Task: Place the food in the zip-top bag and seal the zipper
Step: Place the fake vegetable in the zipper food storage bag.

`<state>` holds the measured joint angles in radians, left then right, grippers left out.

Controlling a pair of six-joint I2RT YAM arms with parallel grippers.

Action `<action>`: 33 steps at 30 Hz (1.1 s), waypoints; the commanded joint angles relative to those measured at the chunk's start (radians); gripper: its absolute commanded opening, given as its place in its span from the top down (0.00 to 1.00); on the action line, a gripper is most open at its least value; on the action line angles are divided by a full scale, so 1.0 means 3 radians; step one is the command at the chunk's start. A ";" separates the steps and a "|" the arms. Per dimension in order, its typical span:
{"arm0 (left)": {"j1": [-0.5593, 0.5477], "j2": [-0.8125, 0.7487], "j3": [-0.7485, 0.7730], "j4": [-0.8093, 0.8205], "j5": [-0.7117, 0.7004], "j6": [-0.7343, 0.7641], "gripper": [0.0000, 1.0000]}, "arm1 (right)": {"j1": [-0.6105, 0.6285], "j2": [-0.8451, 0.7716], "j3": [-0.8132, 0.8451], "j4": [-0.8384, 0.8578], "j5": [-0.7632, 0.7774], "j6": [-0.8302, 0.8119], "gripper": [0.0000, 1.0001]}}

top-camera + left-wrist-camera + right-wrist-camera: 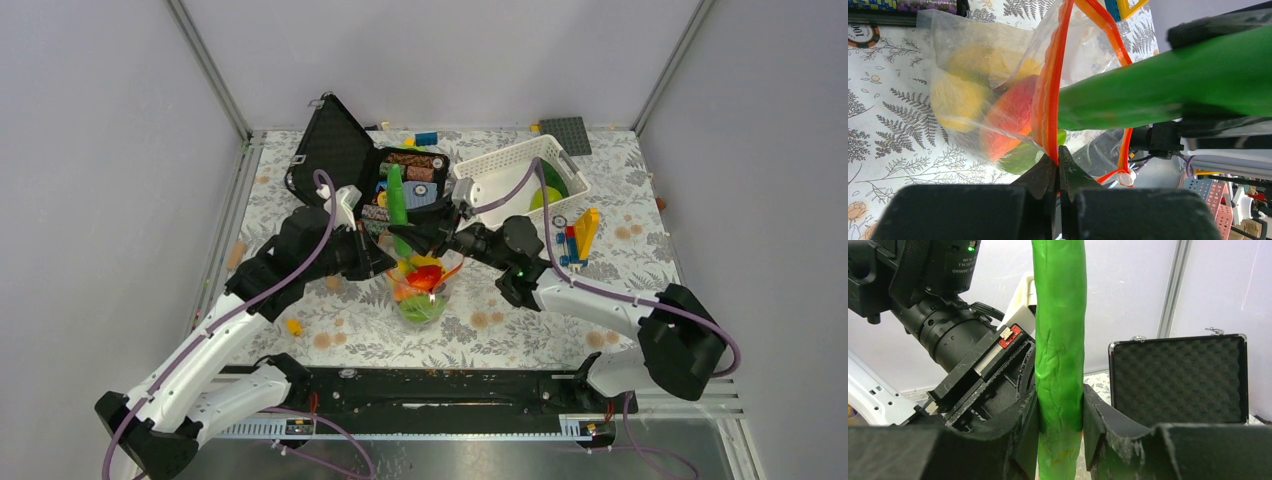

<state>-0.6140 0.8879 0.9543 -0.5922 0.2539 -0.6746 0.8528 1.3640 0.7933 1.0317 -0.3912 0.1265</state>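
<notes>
Green cucumber [1058, 365] clamped in R hand [1060, 432]; L hand [1057, 172] pinching bag zipper [1050, 90].

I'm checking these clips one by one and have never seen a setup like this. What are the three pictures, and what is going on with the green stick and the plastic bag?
Two robot arms are bolted at the near edge of a table, each ending in a two-finger claw. The wide picture looks down from above and behind them; the other two come from small cameras on the wrists.

The left claw is shut on the red-orange zipper of the clear bag, holding its mouth up. Red and yellow toy food already sits inside.

The right claw grips a long green cucumber, whose tip is at the bag's mouth.

Also on the table are an open black case with chips, a white basket and some toy bricks.
</notes>
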 commanded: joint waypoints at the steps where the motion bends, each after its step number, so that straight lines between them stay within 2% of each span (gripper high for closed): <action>1: 0.0012 -0.0113 -0.0015 0.0215 0.0064 -0.0027 1.00 | 0.0108 0.0163 -0.0016 0.0652 0.0226 -0.0230 0.82; 3: 0.0012 -0.0125 -0.0025 0.0215 0.0051 -0.0039 1.00 | 0.0138 0.0219 -0.0082 0.0801 0.0317 -0.0254 0.80; 6: 0.0016 -0.0132 -0.0031 0.0210 0.0053 -0.0051 1.00 | 0.0156 0.0235 -0.0155 0.0851 0.0387 -0.0250 0.71; 11: 0.0012 -0.0137 -0.0030 0.0200 0.0033 -0.0057 1.00 | 0.0164 0.0184 -0.0229 0.0695 0.0413 -0.0262 0.43; 13: 0.0012 -0.0137 -0.0036 0.0201 0.0022 -0.0062 1.00 | 0.0169 0.0166 -0.0257 0.0647 0.0428 -0.0246 0.39; 27: 0.0013 -0.0147 -0.0041 0.0195 0.0037 -0.0043 1.00 | 0.0169 0.0027 -0.0172 0.0306 0.0420 -0.0257 0.39; 33: 0.0012 -0.0136 -0.0036 0.0196 0.0053 -0.0033 1.00 | 0.0177 -0.0169 0.0056 -0.0228 0.0183 -0.0222 0.38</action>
<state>-0.6140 0.8654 0.9398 -0.5896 0.2543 -0.6857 0.8951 1.3777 0.7246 1.0344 -0.2806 0.0715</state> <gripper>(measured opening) 0.010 0.614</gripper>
